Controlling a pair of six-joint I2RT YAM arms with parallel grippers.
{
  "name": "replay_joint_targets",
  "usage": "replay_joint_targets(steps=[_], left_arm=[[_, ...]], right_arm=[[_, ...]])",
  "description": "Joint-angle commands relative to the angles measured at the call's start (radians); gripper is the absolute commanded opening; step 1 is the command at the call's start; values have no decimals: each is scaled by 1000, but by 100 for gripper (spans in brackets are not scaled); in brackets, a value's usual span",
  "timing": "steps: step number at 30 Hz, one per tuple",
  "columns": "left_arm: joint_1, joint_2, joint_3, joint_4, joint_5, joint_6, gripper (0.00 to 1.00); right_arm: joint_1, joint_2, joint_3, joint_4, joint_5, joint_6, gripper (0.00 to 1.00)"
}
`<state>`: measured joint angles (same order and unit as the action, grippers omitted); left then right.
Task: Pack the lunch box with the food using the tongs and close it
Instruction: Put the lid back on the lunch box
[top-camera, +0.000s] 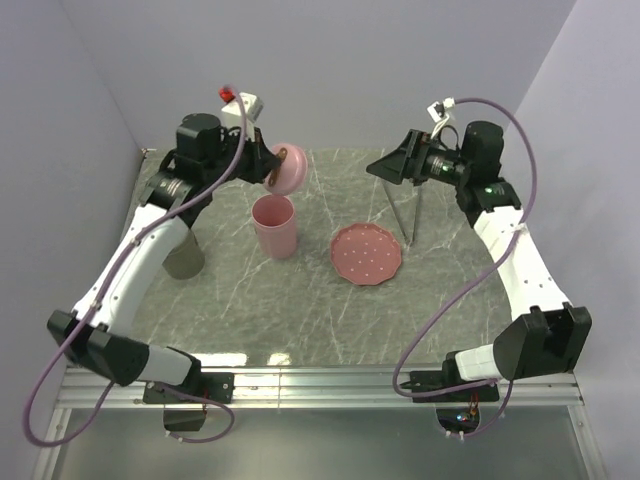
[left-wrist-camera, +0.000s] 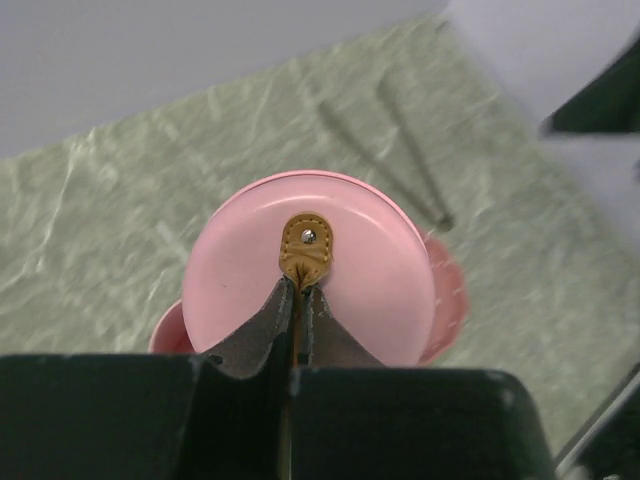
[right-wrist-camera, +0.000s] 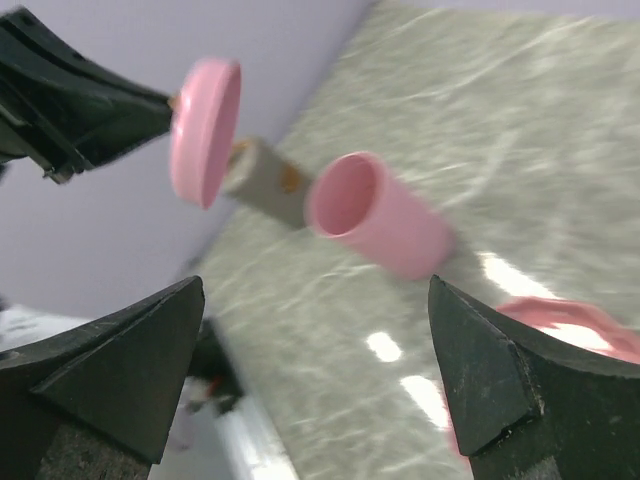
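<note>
Top external: saw left gripper (top-camera: 268, 168) clenched on tab (left-wrist-camera: 306, 245) of lid (top-camera: 290, 170), tilted above lunch box (top-camera: 274, 228); right gripper (top-camera: 389, 158) spread wide, tongs (top-camera: 410, 235) just below.

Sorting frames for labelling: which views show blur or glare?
Right wrist view: the lunch box is smeared, and glare spots dot the table. Left wrist view: the lid is sharp, the tongs behind it blurred. Top view: crisp, evenly lit.
</note>
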<state>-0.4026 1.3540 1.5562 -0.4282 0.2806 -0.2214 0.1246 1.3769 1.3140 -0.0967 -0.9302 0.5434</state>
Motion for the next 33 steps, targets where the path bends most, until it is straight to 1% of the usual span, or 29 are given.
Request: replay_joint_targets(steps=[1, 3, 6, 7, 8, 10, 15, 19, 24, 33], left_arm=[[2, 88, 71, -234, -119, 165, 0], [2, 126, 128, -295, -124, 191, 0], [4, 198, 209, -340, -149, 209, 0], [4, 239, 249, -374, -156, 209, 0], [4, 263, 269, -398, -167, 246, 0], [4, 312, 303, -437, -173, 255, 0], [-1, 359, 294, -454, -181, 263, 0], [-2, 355, 242, -439, -170, 252, 0], [-25, 353, 205, -403, -201, 243, 0], [-48, 369, 180, -383, -238, 244, 0]], right_arm=[[-26, -13, 131, -309, 175, -288, 100], [-42, -12, 169, -394, 200, -332, 100], [-60, -13, 212, -497, 241, -401, 100], [-65, -18, 214, -517, 281, -417, 100], [-72, -27, 208, -514, 298, -419, 100], [-80, -62, 177, -494, 314, -422, 100], [-83, -82, 165, -500, 309, -424, 100], [-83, -81, 156, -495, 312, -416, 100], [-85, -82, 134, -488, 304, -408, 100], [-85, -81, 123, -486, 303, -404, 100]])
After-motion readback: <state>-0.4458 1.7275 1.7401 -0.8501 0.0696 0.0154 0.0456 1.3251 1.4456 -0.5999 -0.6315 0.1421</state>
